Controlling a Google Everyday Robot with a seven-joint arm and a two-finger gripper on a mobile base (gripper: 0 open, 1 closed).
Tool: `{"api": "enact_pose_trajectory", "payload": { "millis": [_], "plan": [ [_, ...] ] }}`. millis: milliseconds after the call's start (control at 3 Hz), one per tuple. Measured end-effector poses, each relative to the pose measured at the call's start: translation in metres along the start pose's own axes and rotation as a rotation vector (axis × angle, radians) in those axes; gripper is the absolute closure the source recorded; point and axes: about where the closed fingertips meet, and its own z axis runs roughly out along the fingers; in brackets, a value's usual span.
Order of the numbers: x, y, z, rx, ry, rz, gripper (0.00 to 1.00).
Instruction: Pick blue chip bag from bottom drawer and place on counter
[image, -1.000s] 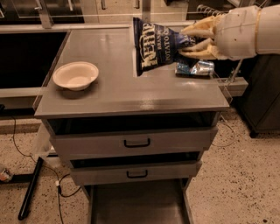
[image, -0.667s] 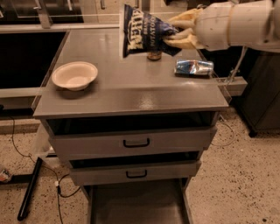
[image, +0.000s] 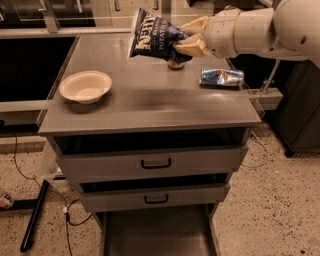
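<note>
My gripper (image: 186, 39) reaches in from the upper right and is shut on the blue chip bag (image: 152, 36), a dark navy crinkly bag with white lettering. It holds the bag in the air, tilted, above the back middle of the counter (image: 150, 105). The bottom drawer (image: 155, 232) stands pulled out at the foot of the cabinet, and its flat grey floor shows nothing on it.
A white bowl (image: 85, 86) sits on the counter's left side. A small shiny light-blue and silver can (image: 221, 77) lies near the right edge. A can (image: 175, 64) stands under the bag, mostly hidden. Two drawers with black handles (image: 155, 163) are above the open one.
My gripper has carried the blue chip bag leftwards and farther back over the counter, from near the right edge toward the back middle.
</note>
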Motion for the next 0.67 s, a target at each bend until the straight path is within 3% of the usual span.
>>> {"api": "enact_pose_trajectory", "payload": {
  "millis": [667],
  "plan": [
    [0.045, 0.017, 0.002, -0.089, 0.094, 0.139, 1.0]
  ]
}}
